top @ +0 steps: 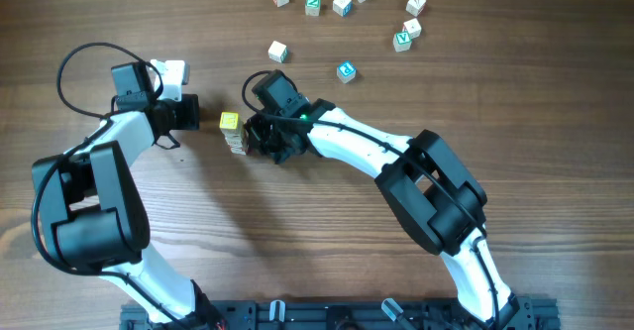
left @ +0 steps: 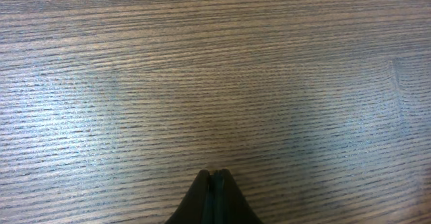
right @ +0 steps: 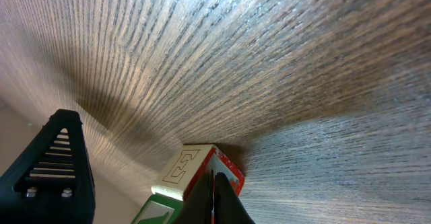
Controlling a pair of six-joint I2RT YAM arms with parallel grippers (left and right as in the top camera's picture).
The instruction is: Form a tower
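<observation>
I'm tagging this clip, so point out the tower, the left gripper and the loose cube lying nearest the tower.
tower (top: 230,122): overhead view, on its pale yellow top cube.
left gripper (left: 215,177): left wrist view, at its shut fingertips.
nearest loose cube (top: 277,51): overhead view, on its top face.

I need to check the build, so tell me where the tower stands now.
Overhead, the tower stands left of centre on the table, between the left gripper on its left and the right gripper close on its right.
</observation>
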